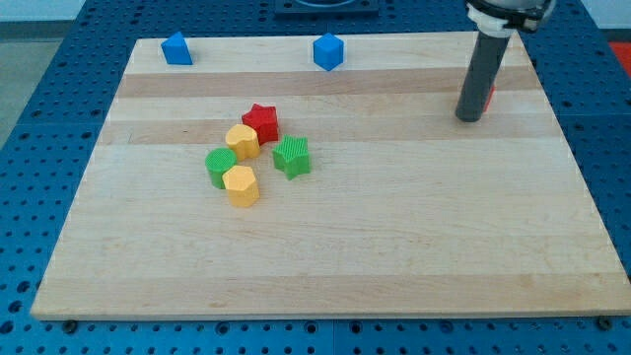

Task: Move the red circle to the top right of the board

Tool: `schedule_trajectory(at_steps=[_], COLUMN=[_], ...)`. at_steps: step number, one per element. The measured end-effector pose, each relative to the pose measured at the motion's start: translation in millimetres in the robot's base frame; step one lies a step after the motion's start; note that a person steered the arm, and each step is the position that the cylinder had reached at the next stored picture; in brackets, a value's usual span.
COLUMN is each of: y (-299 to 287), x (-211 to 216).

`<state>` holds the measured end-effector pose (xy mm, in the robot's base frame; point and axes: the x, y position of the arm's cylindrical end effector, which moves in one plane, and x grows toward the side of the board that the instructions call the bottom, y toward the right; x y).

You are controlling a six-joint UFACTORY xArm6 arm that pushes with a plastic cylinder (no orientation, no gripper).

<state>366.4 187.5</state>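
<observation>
Red circle [490, 96] is seen only as a thin sliver of red at the right edge of the dark rod, in the upper right part of the wooden board [394, 256]; most of it is hidden behind the rod, so its round shape cannot be confirmed. No gripper is fitted, so nothing is clasped or let go; the block is merely pushed by the rod, whose tip [469, 118] is set just beside the block on the view's left and appears to be touching it. The push is judged to be in its closing stage, since the block already lies near the top right corner. A short further nudge toward the view's top and right would be called for, eased off before the board's edge is reached. Well apart, toward the middle left, are clustered a red star [261, 121], two yellow blocks [242, 141] [241, 184], a green block [220, 166] and a green star [292, 156]; two blue blocks [176, 48] [328, 51] are left along the top edge.
</observation>
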Motion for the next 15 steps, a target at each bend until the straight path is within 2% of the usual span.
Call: schedule_trajectory(at_steps=[3, 6, 9, 13, 14, 15], y=[10, 50, 50, 50, 50, 45], x=[-44, -45, -86, -97, -94, -74])
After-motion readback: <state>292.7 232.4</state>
